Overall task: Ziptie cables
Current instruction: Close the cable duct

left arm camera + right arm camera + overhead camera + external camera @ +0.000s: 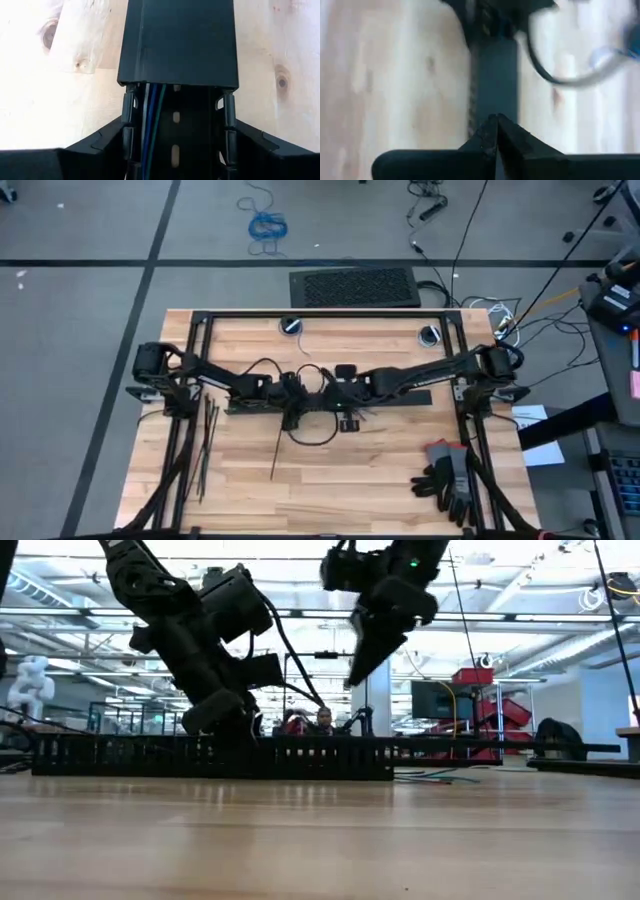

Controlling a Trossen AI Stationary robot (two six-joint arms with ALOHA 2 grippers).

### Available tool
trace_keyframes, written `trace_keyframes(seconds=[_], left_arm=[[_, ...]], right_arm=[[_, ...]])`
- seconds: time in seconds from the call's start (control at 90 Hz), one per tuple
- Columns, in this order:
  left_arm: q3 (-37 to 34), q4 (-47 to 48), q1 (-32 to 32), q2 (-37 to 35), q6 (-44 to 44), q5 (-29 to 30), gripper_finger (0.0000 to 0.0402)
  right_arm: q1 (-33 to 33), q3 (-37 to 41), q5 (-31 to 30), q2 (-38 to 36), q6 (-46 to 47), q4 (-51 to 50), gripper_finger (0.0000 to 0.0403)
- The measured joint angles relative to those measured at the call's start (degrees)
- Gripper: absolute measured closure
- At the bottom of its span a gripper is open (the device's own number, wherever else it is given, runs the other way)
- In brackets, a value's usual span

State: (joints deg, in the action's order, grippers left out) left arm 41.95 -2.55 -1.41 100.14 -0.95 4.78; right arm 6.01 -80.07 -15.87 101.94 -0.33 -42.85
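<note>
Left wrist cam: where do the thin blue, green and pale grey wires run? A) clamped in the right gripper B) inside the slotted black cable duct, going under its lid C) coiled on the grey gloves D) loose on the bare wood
B: the thin blue, green and pale grey wires lie in the slotted black cable duct and vanish under its flat black lid.

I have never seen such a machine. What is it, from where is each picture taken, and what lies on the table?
It is a robot with two dark arms at a wooden table. One picture looks down from above, one looks level across the table, two come from wrist cameras. The left gripper has its fingers open on either side of a long black slotted channel holding thin blue, green and grey cables. The right gripper hovers above the channel, fingers shut. Loose zipties and gloves lie on the table.
</note>
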Motion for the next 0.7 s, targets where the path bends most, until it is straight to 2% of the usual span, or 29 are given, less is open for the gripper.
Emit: trace_keyframes(seconds=[0.1, 0.178, 0.333, 0.422, 0.533, 0.611, 0.7], left_arm=[[0.00, -0.11, 0.00, 0.00, -0.89, 0.00, 0.0142], [-0.02, -0.12, 0.00, 0.00, -0.91, 0.00, 0.0142], [-0.04, -0.04, 0.00, 0.00, -0.91, 0.03, 0.0142], [-0.07, -0.41, 0.00, 0.00, -0.96, 0.07, 0.0142], [-0.13, -1.13, 0.00, 0.02, -1.47, 0.08, 0.0142], [-0.13, -1.96, -0.02, 0.05, -1.55, 0.24, 0.0142], [-0.12, -2.57, -0.02, 0.09, -1.50, 0.35, 0.0142]], right_arm=[[0.12, 0.11, -0.57, -0.11, 2.09, -3.58, 0.0403], [0.12, 1.92, -0.57, -0.36, 2.12, -2.14, 0.0403], [-2.28, 12.79, 4.08, -5.73, 2.04, 10.86, 0.0403], [-4.68, 20.85, 3.47, -10.35, 5.45, 15.29, 0.0403], [-6.46, 29.73, 7.15, -14.86, 7.75, 28.64, 0.0403], [-6.81, 34.03, 10.21, -15.62, 8.66, 39.43, 0.0403], [-6.70, 36.32, 11.14, -14.61, 8.73, 43.99, 0.0403]])
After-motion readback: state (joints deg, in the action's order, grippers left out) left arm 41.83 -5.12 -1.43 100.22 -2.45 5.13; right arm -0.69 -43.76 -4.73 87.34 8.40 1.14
